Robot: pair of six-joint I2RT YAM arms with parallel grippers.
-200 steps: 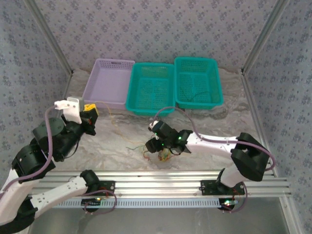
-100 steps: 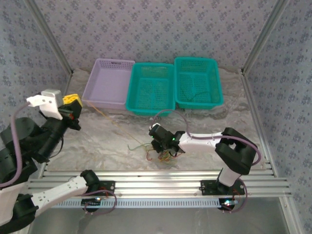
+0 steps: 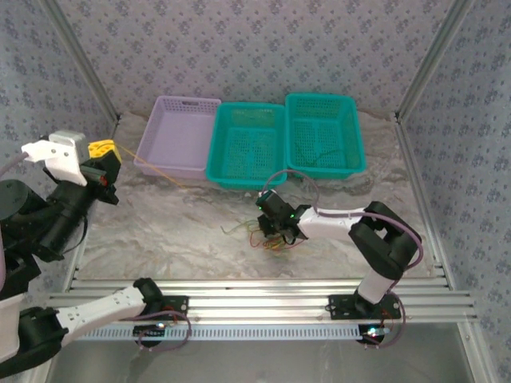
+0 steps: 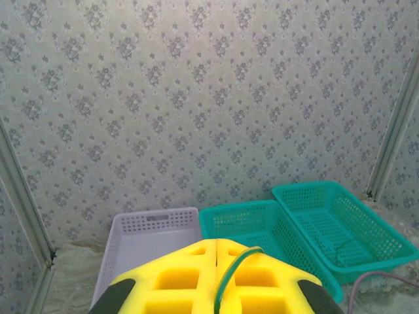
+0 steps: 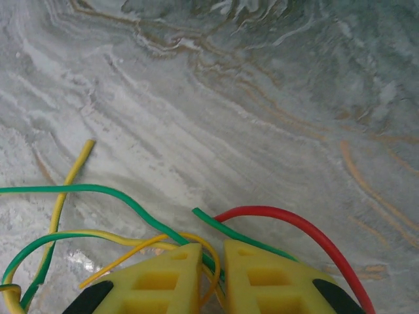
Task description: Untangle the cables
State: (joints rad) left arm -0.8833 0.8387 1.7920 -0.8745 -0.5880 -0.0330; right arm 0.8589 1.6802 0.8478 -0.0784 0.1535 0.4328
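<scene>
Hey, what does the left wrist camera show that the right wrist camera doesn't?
Left wrist: the wallpapered wall, a lavender basket, two teal baskets, and the left tool shut on a green cable.
Right wrist: the marbled tabletop, with a red cable, a yellow cable and green strands tangled at the right tool.
Both: a tool's yellow fingers at the bottom edge, with green wire at their tips.

Bright, even light is filling every view, leaving only faint shadows on the surface (image 3: 176, 231); close up, the yellow fingers (image 5: 163, 281) are looking slightly soft.
</scene>
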